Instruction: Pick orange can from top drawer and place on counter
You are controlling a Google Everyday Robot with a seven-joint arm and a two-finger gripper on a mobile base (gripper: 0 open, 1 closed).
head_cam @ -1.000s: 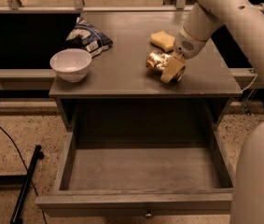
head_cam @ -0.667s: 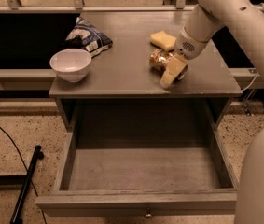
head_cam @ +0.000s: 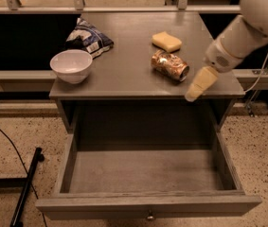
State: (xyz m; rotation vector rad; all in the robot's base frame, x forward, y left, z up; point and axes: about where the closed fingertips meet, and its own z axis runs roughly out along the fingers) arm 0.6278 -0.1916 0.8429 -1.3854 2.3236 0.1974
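Note:
The orange can (head_cam: 170, 65) lies on its side on the counter (head_cam: 124, 60), right of the middle, just in front of the yellow sponge (head_cam: 166, 41). My gripper (head_cam: 196, 85) hangs at the counter's front right edge, to the right of the can and apart from it, holding nothing. The top drawer (head_cam: 145, 174) is pulled out wide below the counter, and its inside shows only bare grey wood. Its small round knob (head_cam: 150, 216) shows on the front panel.
A white bowl (head_cam: 71, 65) stands at the counter's front left. A blue-and-white snack bag (head_cam: 90, 39) lies behind it. A rail runs along the back. A dark pole and cable lie on the speckled floor at the left.
My gripper was over the can on the counter. It has come away to the right and toward the front edge, and the can stays lying on the counter.

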